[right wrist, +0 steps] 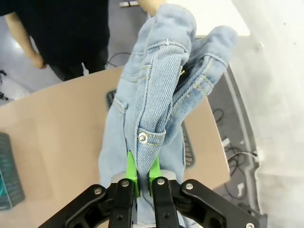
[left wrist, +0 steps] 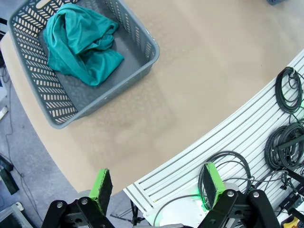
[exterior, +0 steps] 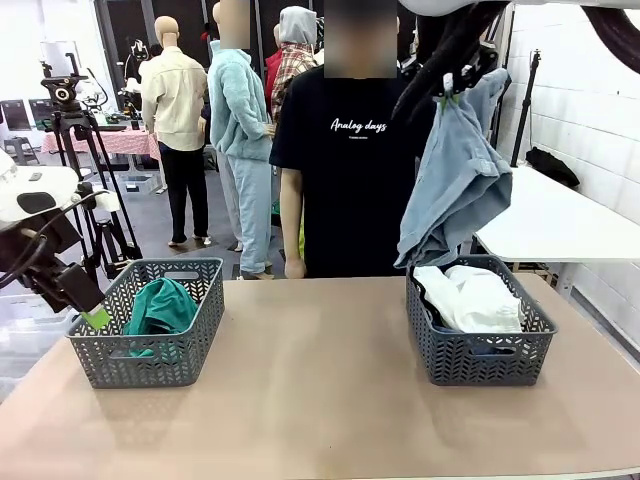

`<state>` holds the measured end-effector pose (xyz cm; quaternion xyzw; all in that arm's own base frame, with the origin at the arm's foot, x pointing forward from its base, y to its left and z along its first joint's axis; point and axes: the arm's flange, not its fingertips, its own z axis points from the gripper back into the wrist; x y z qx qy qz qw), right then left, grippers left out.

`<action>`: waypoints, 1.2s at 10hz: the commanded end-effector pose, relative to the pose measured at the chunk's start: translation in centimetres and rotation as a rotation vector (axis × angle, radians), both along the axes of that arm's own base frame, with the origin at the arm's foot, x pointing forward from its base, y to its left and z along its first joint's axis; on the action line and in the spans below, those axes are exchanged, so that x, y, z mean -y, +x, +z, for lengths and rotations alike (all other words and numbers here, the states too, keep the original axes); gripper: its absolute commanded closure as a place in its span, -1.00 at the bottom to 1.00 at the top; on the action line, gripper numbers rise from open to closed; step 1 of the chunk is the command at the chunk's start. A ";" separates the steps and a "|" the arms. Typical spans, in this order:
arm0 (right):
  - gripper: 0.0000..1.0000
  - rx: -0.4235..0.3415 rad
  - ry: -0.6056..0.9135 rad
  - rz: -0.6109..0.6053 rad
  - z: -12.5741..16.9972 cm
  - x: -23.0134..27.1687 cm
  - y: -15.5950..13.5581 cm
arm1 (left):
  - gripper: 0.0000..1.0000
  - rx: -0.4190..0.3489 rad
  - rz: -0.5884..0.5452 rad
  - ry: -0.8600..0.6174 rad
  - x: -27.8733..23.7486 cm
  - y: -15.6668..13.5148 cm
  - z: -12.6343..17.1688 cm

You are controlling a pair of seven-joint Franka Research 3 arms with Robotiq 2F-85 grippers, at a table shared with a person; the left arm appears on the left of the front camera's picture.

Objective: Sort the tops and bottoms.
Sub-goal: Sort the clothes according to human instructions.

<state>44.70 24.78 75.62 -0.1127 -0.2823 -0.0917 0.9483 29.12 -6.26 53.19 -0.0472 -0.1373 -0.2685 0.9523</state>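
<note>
High over the right grey basket [exterior: 478, 350] hang the pale light-blue denim shorts [exterior: 455, 180], a bottom, with my right gripper [exterior: 450, 92] shut on their waist. The right wrist view shows the green pads [right wrist: 131, 173] pinched on the denim shorts [right wrist: 156, 95] beside a rivet. A white top with black trim [exterior: 470, 298] lies in that right basket. The teal-green top [exterior: 160, 308] is crumpled in the left grey basket [exterior: 190, 355]. My left gripper [exterior: 95, 318] hovers open and holds nothing, just off that basket's left side. From the left wrist the teal top [left wrist: 80, 42] and my left gripper [left wrist: 156, 185] show.
A person in a black T-shirt [exterior: 350, 170] stands at the far edge between the baskets, arms down. The brown tabletop [exterior: 320, 390] lies bare between the baskets. A white table [exterior: 550, 220] stands at back right. Cables [left wrist: 285, 142] hang below the near table edge.
</note>
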 end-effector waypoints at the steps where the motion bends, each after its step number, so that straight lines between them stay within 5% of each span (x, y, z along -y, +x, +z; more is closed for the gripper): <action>1: 1.00 0.003 -0.001 0.050 0.6 -1.4 -0.3 | -1.00 -0.003 -0.009 -0.004 -0.2 -0.2 -0.4; 3: 1.00 -0.001 -0.003 0.020 -0.1 -1.1 -0.4 | -1.00 -0.003 -0.009 -0.004 -0.2 -0.2 -0.4; 4: 1.00 -0.084 -0.055 0.036 -1.3 0.6 1.3 | -1.00 -0.003 -0.009 -0.004 -0.2 -0.2 -0.4; 5: 1.00 -0.158 -0.011 -0.076 -2.7 4.1 3.4 | -1.00 -0.003 -0.009 -0.004 -0.2 -0.2 -0.4; 8: 1.00 -0.331 0.032 -0.147 -9.2 10.5 5.7 | -1.00 -0.003 -0.009 -0.004 -0.2 -0.2 -0.4; 11: 1.00 -0.370 -0.003 -0.137 -15.9 12.3 4.9 | -1.00 -0.003 -0.009 -0.004 -0.2 -0.2 -0.4; 12: 1.00 -0.377 0.015 -0.171 -12.6 12.5 7.1 | -1.00 -0.003 -0.009 -0.004 -0.2 -0.2 -0.4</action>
